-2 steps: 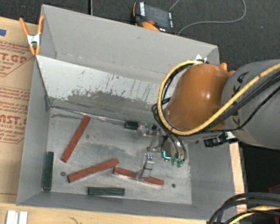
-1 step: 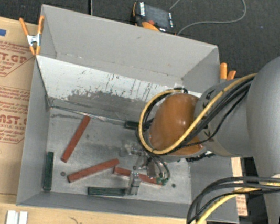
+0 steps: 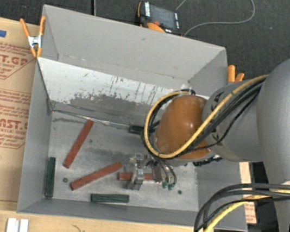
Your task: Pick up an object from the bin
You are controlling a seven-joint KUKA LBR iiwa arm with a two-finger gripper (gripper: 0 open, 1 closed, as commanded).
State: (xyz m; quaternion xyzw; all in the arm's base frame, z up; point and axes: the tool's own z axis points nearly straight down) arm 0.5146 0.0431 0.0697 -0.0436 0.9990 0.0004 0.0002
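My gripper (image 3: 137, 176) is down at the bin floor, right of centre and below the orange wrist cover. It sits on a short red bar (image 3: 124, 177) that lies roughly level, with the bar showing on both sides of it. A longer red bar (image 3: 96, 176) lies slanted just to its left. A dark green bar (image 3: 109, 199) lies flat below it near the front wall.
Another red bar (image 3: 78, 143) leans steeply at the left. A dark green bar (image 3: 49, 177) lies along the left wall. A small dark piece (image 3: 135, 130) rests against the back wall, and a tiny green bit (image 3: 167, 186) lies right of the gripper. The arm and its cables cover the bin's right side.
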